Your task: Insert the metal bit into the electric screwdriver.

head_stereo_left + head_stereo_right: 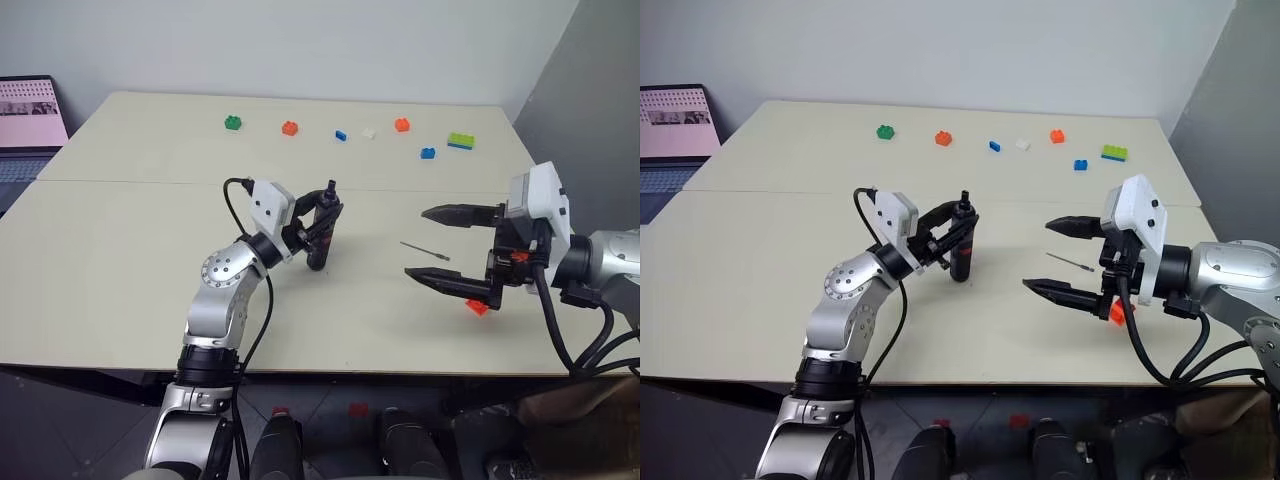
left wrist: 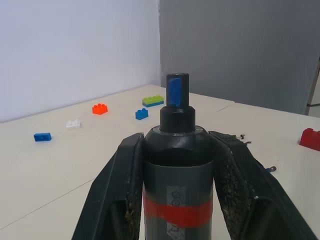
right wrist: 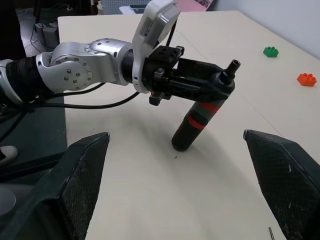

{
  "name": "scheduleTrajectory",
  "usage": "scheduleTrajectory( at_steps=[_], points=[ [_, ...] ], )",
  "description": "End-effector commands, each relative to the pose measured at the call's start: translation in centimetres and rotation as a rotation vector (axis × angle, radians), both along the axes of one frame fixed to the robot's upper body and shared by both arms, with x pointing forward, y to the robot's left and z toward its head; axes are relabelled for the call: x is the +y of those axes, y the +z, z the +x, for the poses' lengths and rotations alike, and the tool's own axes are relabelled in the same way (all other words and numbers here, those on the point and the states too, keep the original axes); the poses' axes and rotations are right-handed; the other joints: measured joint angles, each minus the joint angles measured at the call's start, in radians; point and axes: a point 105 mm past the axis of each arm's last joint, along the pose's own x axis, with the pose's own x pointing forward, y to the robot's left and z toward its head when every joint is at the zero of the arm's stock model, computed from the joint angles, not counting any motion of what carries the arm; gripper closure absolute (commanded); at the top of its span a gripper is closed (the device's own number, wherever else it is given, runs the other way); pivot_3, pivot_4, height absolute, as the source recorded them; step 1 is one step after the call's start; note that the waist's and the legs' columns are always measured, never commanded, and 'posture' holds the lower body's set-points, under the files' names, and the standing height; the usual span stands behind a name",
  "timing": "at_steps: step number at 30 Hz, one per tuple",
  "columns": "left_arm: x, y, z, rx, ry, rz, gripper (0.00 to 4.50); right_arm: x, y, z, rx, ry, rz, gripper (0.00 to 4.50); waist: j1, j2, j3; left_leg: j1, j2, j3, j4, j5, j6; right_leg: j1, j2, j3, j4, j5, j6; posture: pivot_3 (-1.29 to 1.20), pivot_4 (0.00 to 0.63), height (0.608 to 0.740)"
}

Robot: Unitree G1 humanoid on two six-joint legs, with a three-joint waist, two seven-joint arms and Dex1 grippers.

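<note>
Slim black red-banded electric screwdriver [image 1: 961, 246]

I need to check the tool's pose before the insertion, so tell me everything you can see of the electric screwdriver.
The electric screwdriver is a slim, dark, pen-shaped tool with a red band around its body and a narrow neck at its upper end. It is held nearly upright, tilted a little, its lower end well clear of the table. The left gripper is shut on its upper body, a black finger on each side.
</note>
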Motion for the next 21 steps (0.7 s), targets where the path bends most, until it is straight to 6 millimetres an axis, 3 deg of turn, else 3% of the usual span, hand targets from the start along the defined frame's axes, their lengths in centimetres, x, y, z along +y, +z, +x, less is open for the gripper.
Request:
scheduleTrajectory(
  at_steps=[1, 15, 21],
  points=[
    [0.8, 0.7, -0.7, -0.028, 0.04, -0.008, 2.88, 0.2, 0.7, -0.2, -0.045, 0.023, -0.002, 0.0, 0.001, 0.0, 0.0, 0.0, 0.0, 0.0, 0.0, 0.0, 0.0, 0.0, 0.0, 0.0, 0.0, 0.0, 0.0, 0.0, 0.15, 0.74],
    [1.8, 0.0, -1.2, 0.001, 0.071, -0.004, 2.88, -0.5, -0.2, 1.3, -0.046, 0.013, -0.075, 0.0, 0.0, 0.0, 0.0, 0.001, 0.0, 0.0, 0.0, 0.0, 0.0, 0.0, 0.0, 0.0, 0.0, 0.0, -0.001, 0.0, 0.15, 0.74],
    [1.1, -0.1, -1.5, -0.009, 0.07, -0.003, 2.88, -3.1, -2.9, 7.3, 0.018, -0.201, -0.34, 0.0, -0.002, 0.001, 0.0, 0.002, 0.0, 0.002, 0.0, 0.0, 0.0, 0.0, -0.001, 0.0, -0.001, 0.001, -0.002, 0.0, 0.15, 0.74]
  ],
)
